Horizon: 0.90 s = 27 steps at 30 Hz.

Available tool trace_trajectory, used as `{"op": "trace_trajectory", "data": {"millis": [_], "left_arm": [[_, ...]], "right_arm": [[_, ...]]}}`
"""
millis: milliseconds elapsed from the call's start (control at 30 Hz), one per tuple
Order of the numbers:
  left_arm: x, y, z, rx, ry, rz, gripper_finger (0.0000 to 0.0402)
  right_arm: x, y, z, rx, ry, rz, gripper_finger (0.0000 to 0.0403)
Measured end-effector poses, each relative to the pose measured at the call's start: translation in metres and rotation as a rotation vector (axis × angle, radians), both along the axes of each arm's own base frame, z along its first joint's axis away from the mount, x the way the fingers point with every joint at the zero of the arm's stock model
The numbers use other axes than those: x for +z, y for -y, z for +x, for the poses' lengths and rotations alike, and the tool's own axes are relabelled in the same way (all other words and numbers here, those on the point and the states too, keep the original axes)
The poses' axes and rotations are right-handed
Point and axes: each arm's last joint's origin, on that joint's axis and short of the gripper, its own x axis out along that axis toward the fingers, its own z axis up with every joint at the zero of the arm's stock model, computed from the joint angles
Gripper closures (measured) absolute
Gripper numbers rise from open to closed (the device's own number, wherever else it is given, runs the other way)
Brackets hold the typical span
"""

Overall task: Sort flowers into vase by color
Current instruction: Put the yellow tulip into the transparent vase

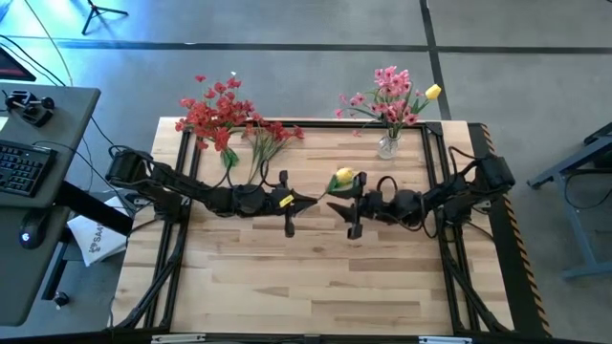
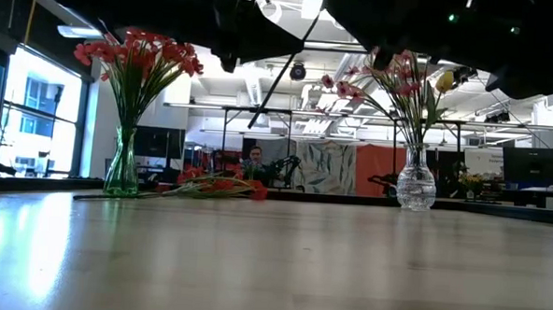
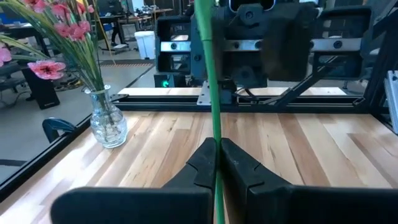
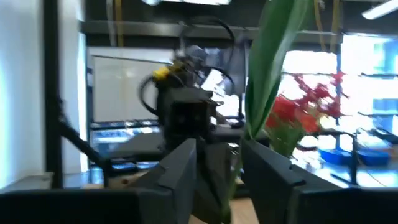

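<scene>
A yellow bloom [image 1: 344,177] on a thin green stem [image 3: 211,81] hangs in the air over the table's middle. My left gripper [image 1: 310,201] is shut on that stem. My right gripper [image 1: 339,200] faces it, open, close below the bloom; in its wrist view the stem [image 4: 231,183] and a green leaf [image 4: 268,62] stand between its fingers [image 4: 180,171]. I cannot tell whether it touches them. A green vase [image 1: 229,159] of red flowers [image 1: 218,113] and a clear vase [image 1: 388,145] of pink flowers with one yellow bloom [image 1: 432,92] stand at the far edge. My left gripper pinches the yellow flower's stem [image 3: 216,144] between its two fingertips [image 3: 200,163], below the bloom and leaf. The fingers come level from the table's left and lie across the stem. The flower is lifted clear of the table, and its stem slants up past the fingers.
Loose red flowers [image 1: 264,141] lie on the table beside the green vase [image 2: 121,172], their blossoms showing low in the low view [image 2: 221,185]. The clear vase [image 2: 415,184] stands at the far right. The near half of the wooden table [image 1: 306,287] holds nothing. A person [image 2: 253,159] sits in the room behind.
</scene>
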Motion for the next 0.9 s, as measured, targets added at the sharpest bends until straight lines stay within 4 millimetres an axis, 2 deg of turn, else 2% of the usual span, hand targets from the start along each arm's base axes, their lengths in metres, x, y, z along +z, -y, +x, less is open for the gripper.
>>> {"op": "trace_trajectory", "data": {"millis": [200,467,567,667,833,900], "left_arm": [[0.0,0.0,0.0,-0.001,0.002,0.0,0.0401],[0.0,0.0,0.0,-0.001,0.0,0.0,0.0401],[0.0,0.0,0.0,0.0,-0.005,-0.005,0.0401],[-0.001,0.0,0.0,0.0,-0.008,-0.009,0.0401],[-0.003,0.0,0.0,0.003,-0.029,-0.027,0.04],[-0.004,0.0,0.0,0.005,-0.044,-0.029,0.0392]], "right_arm": [[-0.002,0.002,0.001,0.035,-0.021,0.026,0.031],[0.001,0.002,0.0,0.029,0.011,0.012,0.0276],[0.004,0.002,-0.001,0.015,0.036,-0.021,0.0277],[0.009,0.003,-0.003,0.003,0.032,-0.035,0.0304],[0.016,0.003,-0.007,-0.019,-0.069,-0.086,0.0387],[0.022,0.002,-0.012,-0.055,-0.137,-0.113,0.0392]]}}
